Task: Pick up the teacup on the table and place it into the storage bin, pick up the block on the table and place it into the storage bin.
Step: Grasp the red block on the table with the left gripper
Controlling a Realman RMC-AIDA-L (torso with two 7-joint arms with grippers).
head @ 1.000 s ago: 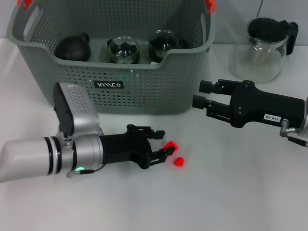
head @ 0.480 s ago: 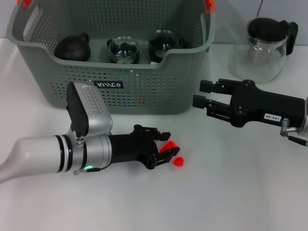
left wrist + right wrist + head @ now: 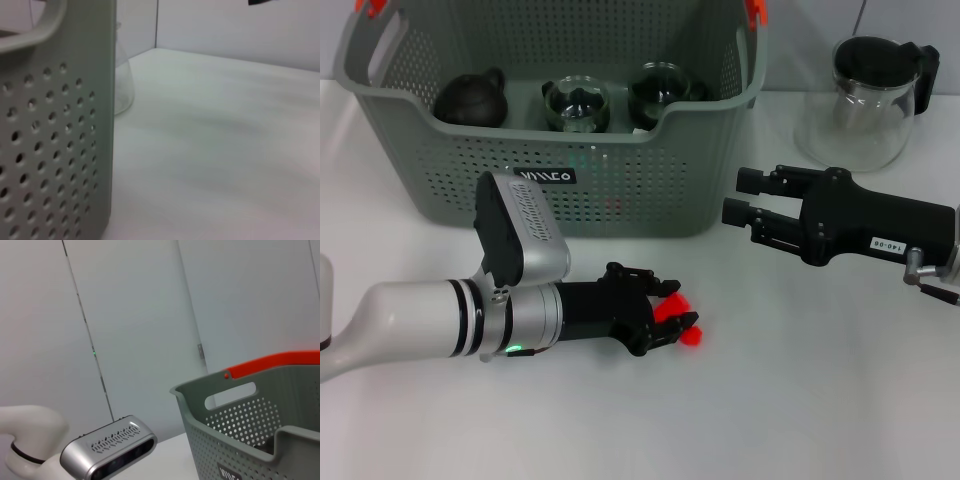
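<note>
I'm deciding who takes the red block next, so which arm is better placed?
Left. The left gripper is already around the block; the right gripper hovers apart, beside the bin.

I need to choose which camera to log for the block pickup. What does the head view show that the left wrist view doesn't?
Only the head view shows the red block between the left gripper fingers, the right gripper hovering open near the bin's right side, and the teaware inside the bin. Only the left wrist view shows the bin's wall close up, with bare table beyond it. Both show the bin and the glass pitcher.
</note>
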